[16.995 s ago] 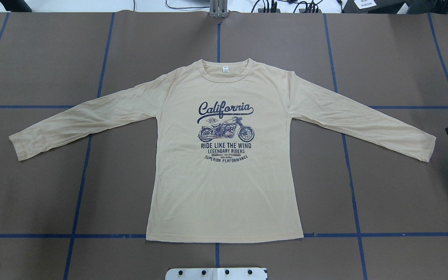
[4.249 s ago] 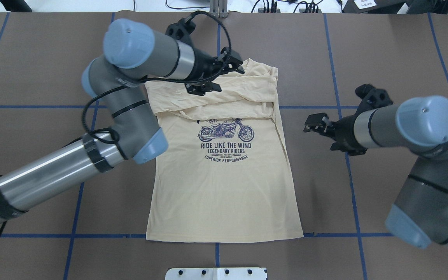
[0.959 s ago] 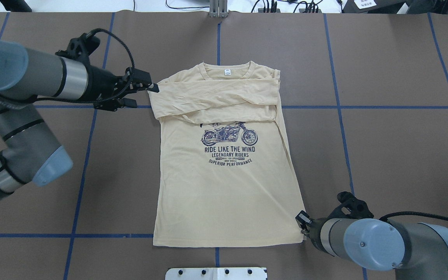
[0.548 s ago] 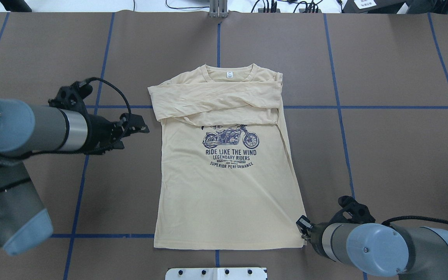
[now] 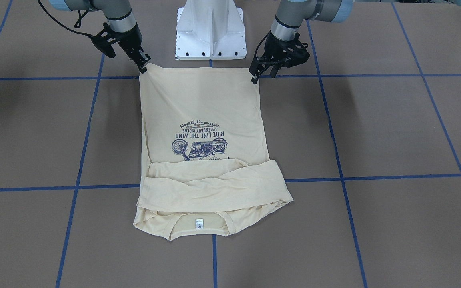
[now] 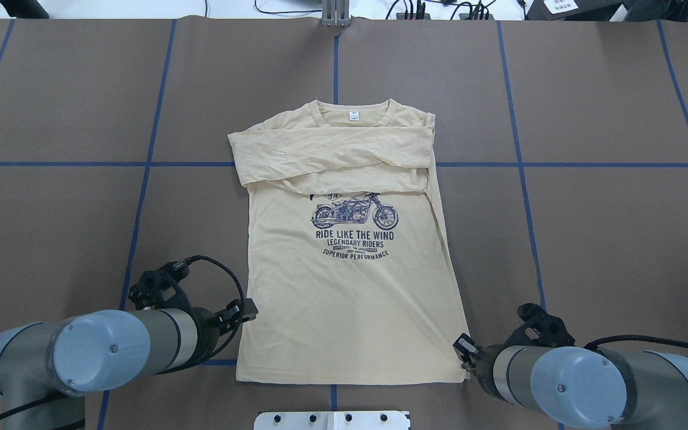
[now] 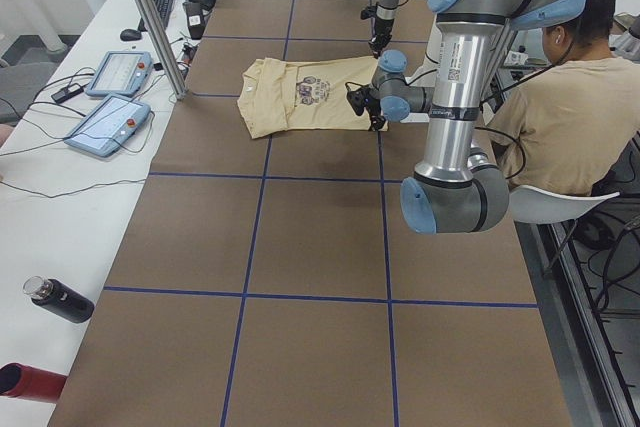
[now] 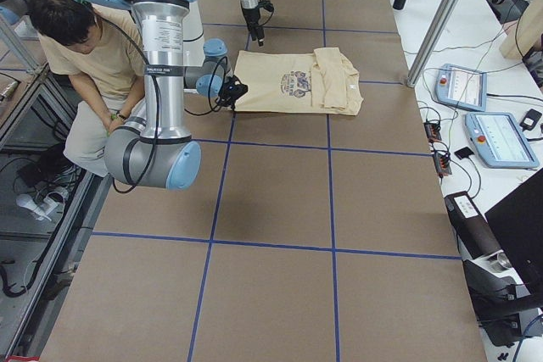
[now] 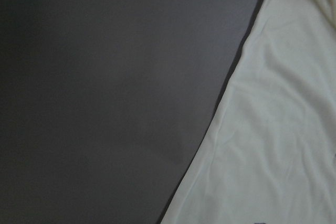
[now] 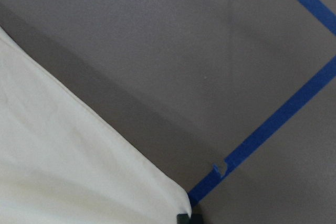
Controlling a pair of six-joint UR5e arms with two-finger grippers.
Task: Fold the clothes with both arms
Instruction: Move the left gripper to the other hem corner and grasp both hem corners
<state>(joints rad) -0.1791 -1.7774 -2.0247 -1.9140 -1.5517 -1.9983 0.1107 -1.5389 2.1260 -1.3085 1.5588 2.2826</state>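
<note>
Left gripper (image 6: 251,310) hangs parted, low, just beside the hem of the pale cream-yellow long-sleeved T-shirt (image 6: 350,298), which lies flat mid-table on brown blue-taped table (image 6: 619,239), sleeves folded across. White metal pedestal base (image 6: 332,419) sits nearby. Right gripper (image 5: 145,67) pinches the other hem corner.

Your T-shirt (image 6: 350,310) is soft matt knit cloth, lightly wrinkled, and the navy print (image 6: 354,227) on it sits flat with no shine. The table cover (image 6: 619,251) looks like dull brown paper, fairly smooth, while the blue tape lines (image 6: 619,165) are a touch slicker. The left arm (image 7: 447,97) and right arm (image 8: 161,48) have satiny silver metal tubes, matt grey joints and smooth pale-blue caps (image 6: 96,351). The pedestal (image 5: 210,28) is white painted metal.
</note>
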